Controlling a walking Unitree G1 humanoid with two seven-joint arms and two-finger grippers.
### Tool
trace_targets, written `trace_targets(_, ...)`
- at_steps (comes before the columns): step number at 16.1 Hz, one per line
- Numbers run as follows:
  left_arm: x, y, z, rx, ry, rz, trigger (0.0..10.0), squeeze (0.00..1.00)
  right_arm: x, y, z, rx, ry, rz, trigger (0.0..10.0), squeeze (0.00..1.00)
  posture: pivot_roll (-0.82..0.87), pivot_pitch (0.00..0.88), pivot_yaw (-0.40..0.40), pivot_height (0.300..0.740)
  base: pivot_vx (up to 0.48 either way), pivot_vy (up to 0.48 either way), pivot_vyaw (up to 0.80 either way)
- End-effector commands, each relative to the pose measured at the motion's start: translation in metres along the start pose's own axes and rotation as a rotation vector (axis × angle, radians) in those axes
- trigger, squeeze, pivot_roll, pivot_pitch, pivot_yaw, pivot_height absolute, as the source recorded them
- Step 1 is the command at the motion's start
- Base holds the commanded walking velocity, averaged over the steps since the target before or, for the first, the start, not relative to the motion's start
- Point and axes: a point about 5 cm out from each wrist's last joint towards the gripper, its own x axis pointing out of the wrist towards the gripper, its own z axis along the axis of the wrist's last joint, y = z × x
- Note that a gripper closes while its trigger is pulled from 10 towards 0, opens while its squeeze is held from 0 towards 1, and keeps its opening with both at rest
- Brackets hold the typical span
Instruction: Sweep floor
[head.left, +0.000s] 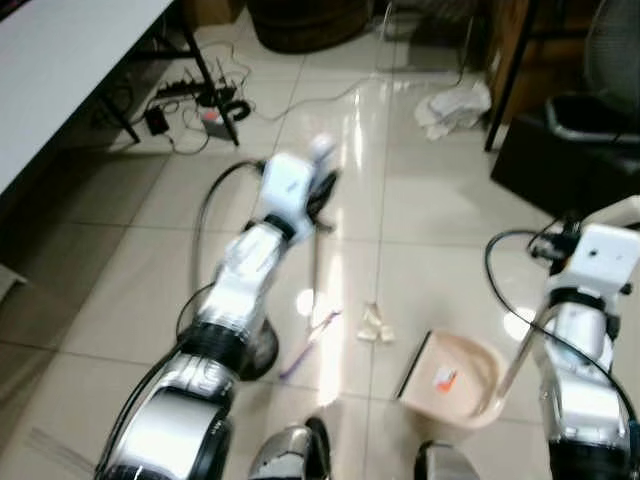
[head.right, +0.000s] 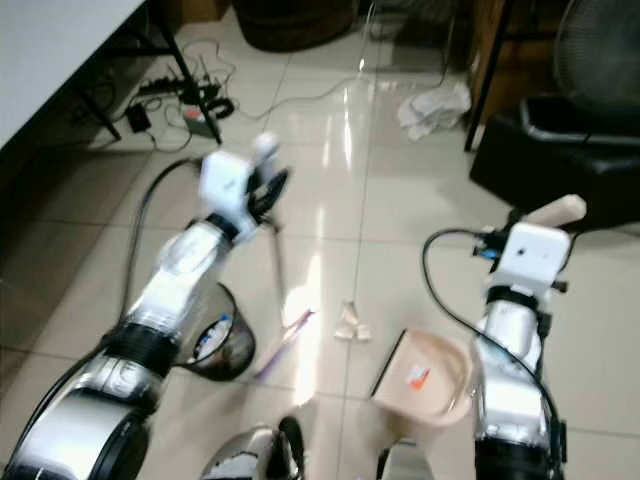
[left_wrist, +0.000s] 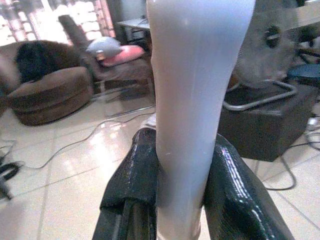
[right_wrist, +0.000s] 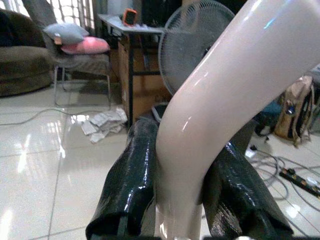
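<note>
Both grippers are clamped: left gripper (left_wrist: 182, 200) pinching the pale broom handle (left_wrist: 197, 100), right gripper (right_wrist: 182, 200) squeezing the cream dustpan handle (right_wrist: 220, 100), dustpan (head.left: 460, 385) sitting on the tiled floor (head.left: 430, 210) beside paper scraps (head.left: 375, 325).

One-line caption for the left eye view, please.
Left claw grips the broom handle, right arm holds the beige dustpan near paper scraps on tile.

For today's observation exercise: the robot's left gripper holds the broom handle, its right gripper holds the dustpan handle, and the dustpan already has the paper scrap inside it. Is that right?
Not quite. The paper scrap lies on the floor tiles beside the dustpan, as the left eye view shows. The left gripper and right gripper hold as stated.
</note>
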Motion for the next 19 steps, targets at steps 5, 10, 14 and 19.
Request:
trace_targets(5,0.013,-0.007,0.007,-0.046,-0.061,0.03,10.0,0.0,-0.001,0.003,0.005,-0.012,-0.033,0.015,10.0,0.0,-0.04,0.27,0.2,0.74,0.0,0.0,0.0)
trace_targets(10,0.015,-0.008,0.009,-0.064,-0.103,0.022,10.0,0.0,0.002,0.009,0.009,0.05,-0.035,0.035,10.0,0.0,-0.04,0.283,0.182,0.74,0.054,0.0,-0.41)
trace_targets(14,0.015,-0.007,0.01,-0.05,-0.11,0.034,10.0,0.0,0.003,0.011,0.008,0.066,-0.034,0.046,10.0,0.0,-0.05,0.256,0.141,0.74,0.316,0.0,-0.8)
trace_targets(19,-0.017,0.038,0.019,0.065,-0.167,0.194,10.0,0.0,0.006,0.033,0.026,0.168,-0.101,0.176,10.0,0.0,0.01,0.186,0.021,0.74,0.325,0.0,0.0)
